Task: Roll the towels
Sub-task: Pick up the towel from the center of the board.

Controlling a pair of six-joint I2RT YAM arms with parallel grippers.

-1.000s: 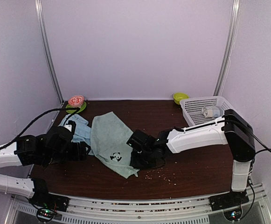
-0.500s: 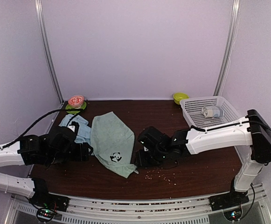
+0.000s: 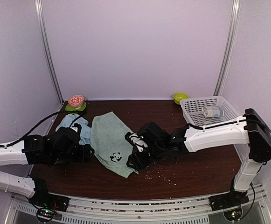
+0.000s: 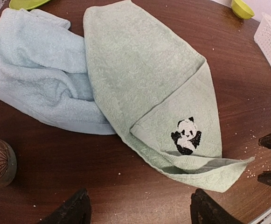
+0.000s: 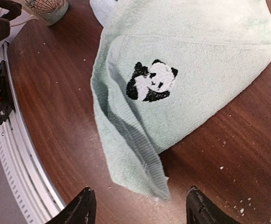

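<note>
green towel (image 3: 108, 135), long axis far-left to near-right

On the worktop (image 3: 198, 165), the left towel (image 3: 73, 126) lies partly under the right towel (image 3: 108, 135); a basket (image 3: 191, 112) sits behind, far right.

The right gripper (image 5: 137, 207) now stands with its jaws wide apart; a second ago they were closer together, low over the green towel (image 5: 186, 51). It sits tipped up, and the towel's corner lies loose just ahead of its fingertips. Its arm's elbow is farther out behind it. The left gripper (image 3: 88, 152) is slightly nearer the towel.
</note>
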